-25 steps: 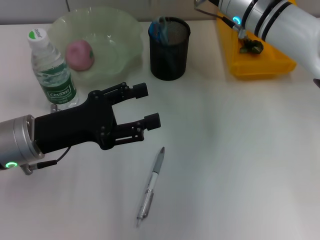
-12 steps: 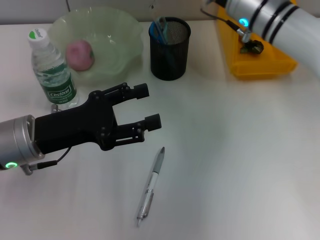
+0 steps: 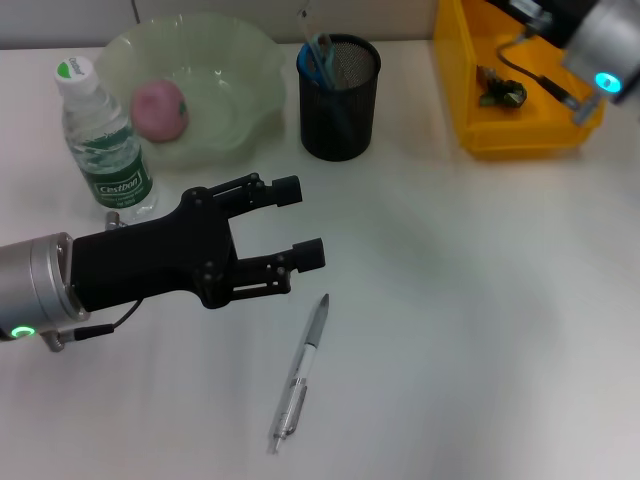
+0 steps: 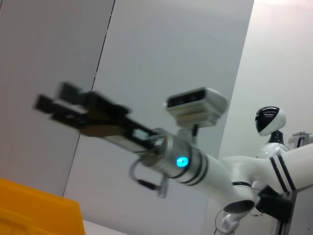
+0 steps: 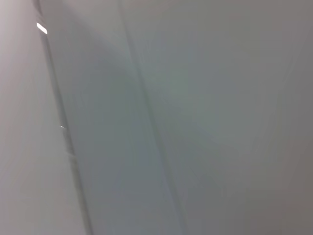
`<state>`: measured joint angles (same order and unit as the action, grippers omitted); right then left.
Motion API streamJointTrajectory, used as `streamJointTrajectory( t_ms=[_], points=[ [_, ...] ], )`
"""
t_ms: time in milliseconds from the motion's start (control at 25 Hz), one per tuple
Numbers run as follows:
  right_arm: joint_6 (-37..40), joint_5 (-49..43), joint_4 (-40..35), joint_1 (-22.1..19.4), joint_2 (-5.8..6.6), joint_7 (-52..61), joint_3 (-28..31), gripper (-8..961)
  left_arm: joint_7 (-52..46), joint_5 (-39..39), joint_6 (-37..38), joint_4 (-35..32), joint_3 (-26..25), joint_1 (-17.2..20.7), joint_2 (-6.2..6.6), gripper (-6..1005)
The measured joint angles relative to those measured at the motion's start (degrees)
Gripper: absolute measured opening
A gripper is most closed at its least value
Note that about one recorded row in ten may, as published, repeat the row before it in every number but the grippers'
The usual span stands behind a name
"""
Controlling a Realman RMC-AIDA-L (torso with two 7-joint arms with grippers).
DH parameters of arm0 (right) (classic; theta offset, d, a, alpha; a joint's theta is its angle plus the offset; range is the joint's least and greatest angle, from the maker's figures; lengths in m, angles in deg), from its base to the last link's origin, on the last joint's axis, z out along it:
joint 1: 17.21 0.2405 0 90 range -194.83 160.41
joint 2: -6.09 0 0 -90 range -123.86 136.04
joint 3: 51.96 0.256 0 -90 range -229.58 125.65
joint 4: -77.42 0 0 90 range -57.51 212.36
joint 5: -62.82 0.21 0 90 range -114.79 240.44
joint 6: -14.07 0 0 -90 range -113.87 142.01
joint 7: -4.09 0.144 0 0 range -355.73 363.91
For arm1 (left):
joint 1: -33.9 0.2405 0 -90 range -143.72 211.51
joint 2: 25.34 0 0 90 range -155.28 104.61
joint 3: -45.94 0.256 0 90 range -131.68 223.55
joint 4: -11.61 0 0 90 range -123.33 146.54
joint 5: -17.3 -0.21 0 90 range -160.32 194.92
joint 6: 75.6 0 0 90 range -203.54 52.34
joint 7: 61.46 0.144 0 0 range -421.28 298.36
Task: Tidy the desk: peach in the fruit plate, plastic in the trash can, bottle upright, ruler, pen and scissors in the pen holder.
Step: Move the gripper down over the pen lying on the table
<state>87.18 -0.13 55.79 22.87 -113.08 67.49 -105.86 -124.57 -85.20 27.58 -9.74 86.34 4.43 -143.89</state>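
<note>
The left hand (image 3: 300, 222) reaches in from the left edge of the head view, its black body lying almost level above the white bench (image 3: 480, 320), its silver wrist with a green light at the near left. Its two fingers (image 3: 286, 188) point right and slightly far, spread apart with nothing between them. It hovers just far-left of the pen (image 3: 300, 372), which lies flat on the bench near the front, tip end pointing far and slightly right.

The water bottle (image 3: 102, 141) stands upright at the far left with its green-and-white cap on. Just right of it sits the pale green fruit plate (image 3: 240, 75), holding the pink peach (image 3: 160, 109). To the right of the plate stands the black mesh pen holder (image 3: 340, 98), with blue-handled items inside it; what they are cannot be told. Farther right is the yellow trash can (image 3: 460, 90), with a small dark-green scrap (image 3: 500, 95) lying in it.

The right arm (image 3: 590, 35) shows only at the far right corner, above the yellow can, a cyan light on its wrist. In the left wrist view the right hand (image 4: 58, 100) is raised in the air against a grey wall, its fingers seemingly parted with nothing in them, though it is blurred. The right wrist view shows only a plain grey wall.
</note>
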Motion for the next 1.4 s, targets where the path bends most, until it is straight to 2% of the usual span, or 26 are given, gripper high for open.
streamJointTrajectory(
  t_ms=[120, 160, 280, 440, 600, 720, 1000, 1120, 1160, 1200, 1280, 1320, 1360, 1400],
  points=[
    [6.6, -3.3, -7.1, -5.0, 0.37, 6.8, -1.2, 807, 0.0, -0.1, -0.3, -0.1, 0.4, -0.1, 0.14, 811],
    [10.1, -8.3, -12.1, -6.9, 0.84, 12.5, -1.3, 807, 0.0, -0.1, -0.3, -0.1, 0.5, -0.1, 0.2, 811],
    [14.0, -15.2, -17.0, -7.6, 1.59, 18.5, -0.9, 806, 0.0, -0.1, -0.3, -0.6, 0.6, -0.1, 0.32, 811],
    [22.7, -32.3, -23.5, -5.1, 3.49, 27.9, -0.6, 805, -0.2, -0.2, -0.1, -1.4, 1.4, 0.3, 0.37, 811],
    [24.8, -47.0, -24.9, 0.1, 4.49, 32.9, -0.9, 804, -1.3, -0.2, -0.1, -2.6, 2.6, 0.4, 0.4, 811],
    [24.9, -51.9, -24.7, 1.5, 4.24, 32.9, -0.7, 804, -1.9, -0.3, -0.2, -3.2, 2.9, 0.4, 0.46, 811],
    [29.3, -54.4, -27.2, -2.0, 3.75, 26.7, 0.9, 804, -2.3, -0.3, 0.1, -4.6, 3.3, -0.5, 0.38, 811],
    [31.9, -56.1, -27.3, -4.3, 3.74, 24.1, 5.3, 804, -2.3, -0.3, 0.2, -6.2, 5.0, -1.8, 0.38, 811],
    [34.3, -57.4, -27.3, -6.0, 3.72, 22.2, 9.2, 804, -2.3, -0.3, 0.2, -6.2, 5.0, -1.8, 0.38, 811],
    [34.3, -57.4, -27.3, -6.0, 3.72, 22.2, 9.2, 804, -2.5, -0.3, 0.2, -8.0, 6.4, -3.1, 0.32, 811],
    [38.0, -58.5, -26.9, -9.0, 3.62, 18.6, 14.7, 804, -2.9, -0.3, 0.1, -10.7, 8.0, -6.2, 0.36, 810],
    [38.0, -58.5, -26.9, -9.0, 3.62, 18.6, 14.7, 804, -2.9, -0.3, 0.1, -10.7, 8.0, -6.2, 0.36, 809],
    [39.8, -59.2, -26.6, -11.3, 3.31, 16.0, 18.3, 804, -3.3, -0.3, 0.0, -12.1, 9.5, -8.5, 0.49, 808],
    [39.8, -59.2, -26.6, -11.3, 3.31, 16.0, 18.3, 804, -3.5, -0.3, -0.1, -12.8, 10.3, -9.3, 0.55, 807]
  ],
)
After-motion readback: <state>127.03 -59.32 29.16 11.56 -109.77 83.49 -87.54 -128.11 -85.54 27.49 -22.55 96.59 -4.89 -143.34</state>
